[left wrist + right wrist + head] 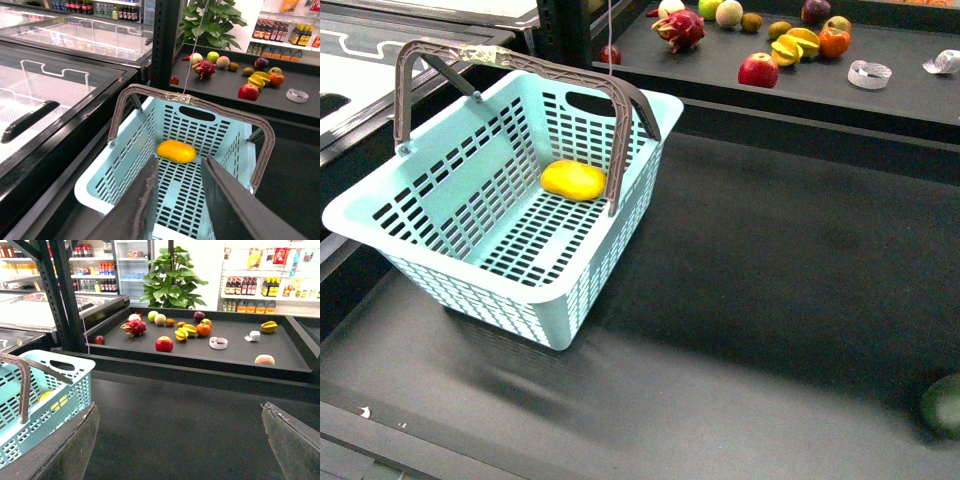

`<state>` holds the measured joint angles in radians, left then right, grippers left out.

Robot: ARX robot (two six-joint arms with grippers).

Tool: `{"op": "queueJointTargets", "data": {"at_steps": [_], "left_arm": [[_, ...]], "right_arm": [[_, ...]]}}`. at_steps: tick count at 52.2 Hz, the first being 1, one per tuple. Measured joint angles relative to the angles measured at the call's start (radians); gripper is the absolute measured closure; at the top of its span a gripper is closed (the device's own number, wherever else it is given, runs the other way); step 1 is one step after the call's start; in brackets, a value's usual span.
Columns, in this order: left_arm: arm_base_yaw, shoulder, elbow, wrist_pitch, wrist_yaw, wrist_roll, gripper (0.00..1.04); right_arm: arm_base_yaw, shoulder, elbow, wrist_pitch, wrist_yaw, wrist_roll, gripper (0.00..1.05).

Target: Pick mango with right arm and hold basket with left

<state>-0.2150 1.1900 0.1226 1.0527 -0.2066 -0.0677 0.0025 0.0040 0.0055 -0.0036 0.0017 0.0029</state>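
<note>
Place: a grocery shop (or a mock-up of one).
Shelves: bottled drinks and sauces point(249, 289).
Freezers: glass-lidded chest freezers point(60, 60).
Counter: loose fruit display point(180, 332).
Basket: pale blue shopping basket point(380, 225).

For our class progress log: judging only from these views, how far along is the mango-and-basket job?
Done: the mango already lies on the floor of the basket, so picking and placing look finished. In hand: nothing. The left hand is open short of the basket without touching it, and the right hand is open and empty over the dark counter. Left: at most, the left hand gripping the basket.
</note>
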Motion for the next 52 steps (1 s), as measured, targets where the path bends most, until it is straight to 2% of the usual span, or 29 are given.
{"op": "queueJointTargets", "data": {"at_steps": [4,6,8,20,24,28,52], "left_arm": [[0.028,-0.068,-0.027,-0.045,0.027,0.027,0.85],[0.045,-0.121,-0.044,-0.079,0.042,0.039,0.96],[0.057,-0.157,-0.053,-0.104,0.056,0.042,1.01],[0.116,-0.378,-0.098,-0.278,0.111,0.053,1.01],[0.177,-0.444,-0.101,-0.337,0.194,0.057,1.01],[0.208,-0.507,-0.101,-0.389,0.199,0.058,1.01],[0.212,-0.806,-0.102,-0.667,0.205,0.060,1.01]], "right_arm": [[0.000,0.000,0.000,0.000,0.000,0.000,0.08],[0.000,0.000,0.000,0.000,0.000,0.000,0.08],[0.000,0.000,0.000,0.000,0.000,0.000,0.08],[0.000,0.000,0.000,0.000,0.000,0.000,0.08],[0.000,0.000,0.000,0.000,0.000,0.000,0.08],[0.000,0.000,0.000,0.000,0.000,0.000,0.08],[0.000,0.000,0.000,0.000,0.000,0.000,0.08]]}}
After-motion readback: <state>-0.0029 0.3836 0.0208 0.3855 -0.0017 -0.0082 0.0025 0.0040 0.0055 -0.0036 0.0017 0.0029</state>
